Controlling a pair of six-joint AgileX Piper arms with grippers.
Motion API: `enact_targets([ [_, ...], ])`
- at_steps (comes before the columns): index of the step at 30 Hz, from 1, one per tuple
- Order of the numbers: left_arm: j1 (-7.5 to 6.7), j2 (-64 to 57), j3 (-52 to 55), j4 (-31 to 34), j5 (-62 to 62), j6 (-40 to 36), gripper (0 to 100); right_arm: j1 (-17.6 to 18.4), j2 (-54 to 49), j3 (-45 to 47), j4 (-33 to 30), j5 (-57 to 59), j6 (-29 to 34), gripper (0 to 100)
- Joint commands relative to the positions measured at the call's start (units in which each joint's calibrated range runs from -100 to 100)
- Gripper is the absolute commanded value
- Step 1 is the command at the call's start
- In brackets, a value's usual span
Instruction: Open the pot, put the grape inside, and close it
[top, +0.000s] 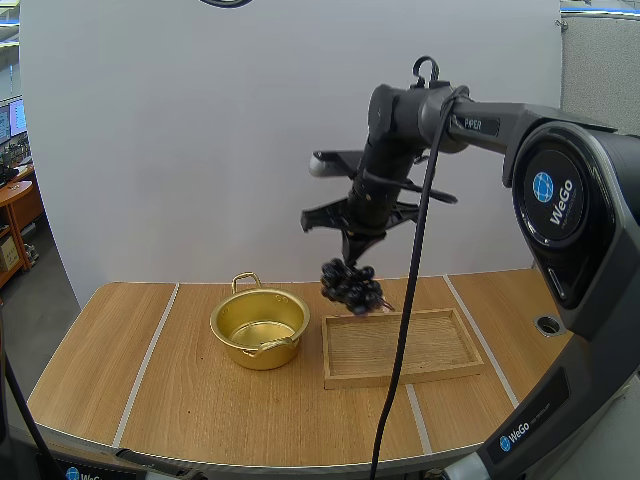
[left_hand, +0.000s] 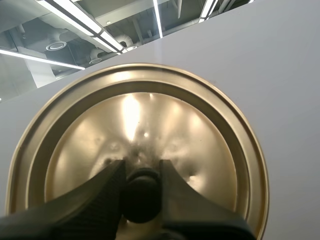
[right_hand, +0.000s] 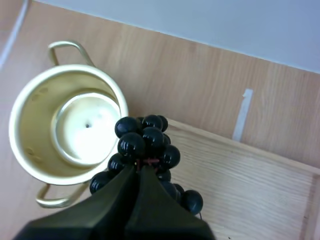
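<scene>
Pot (top: 259, 328) stands open on the table (top: 150, 390), just left of the tray (top: 400, 345), close to it but apart. Its gold bottom is bare. Right gripper (top: 352, 255) is up in the air and points straight down, fingers pinched tight on the middle of the bunch of grapes (top: 350, 285). The bunch hangs under the fingertips, long axis nearly level, sloping down to the right, well clear of the table. Relation that matters: the bunch hangs over the tray's far left corner, not over the pot. The pot's mouth lies to the robot's left of it and a little nearer the bases. The right wrist view agrees, showing the grapes dangling between the pot's rim and the tray's corner, the mouth off to one side. Right arm reaches in from the right, forearm stretched across above the tray, wrist bent down. Left gripper (left_hand: 142, 172) holds the lid (left_hand: 135, 115) by its dark knob (left_hand: 141, 197), one finger each side, lid off the pot. Judgement: step in hand is carrying the grapes in. It calls for a short sideways shift left until the bunch centres on the mouth, then a descent and release. Risk: the dangling bunch clipping the near rim.
</scene>
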Motion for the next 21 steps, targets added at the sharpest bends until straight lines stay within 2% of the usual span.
enact_targets([
  [1, -0.26, -0.21, -0.29, 0.44, -2.40, -0.48, 0, -0.20, -0.78, -8.98, 9.85, 6.02, -4.60, 0],
  [4, -0.26, -0.21, -0.29, 0.44, -2.40, -0.48, 0, 0.58, -0.67, -10.82, 10.24, 6.78, -5.14, 0],
  [14, -0.26, -0.21, -0.29, 0.44, -2.40, -0.48, 0, 6.75, 4.94, -16.29, 10.02, 7.03, -5.28, 0],
  [21, -0.26, -0.21, -0.29, 0.44, -2.40, -0.48, 0, 8.51, 10.37, -17.36, 9.91, 7.03, -5.28, 0],
])
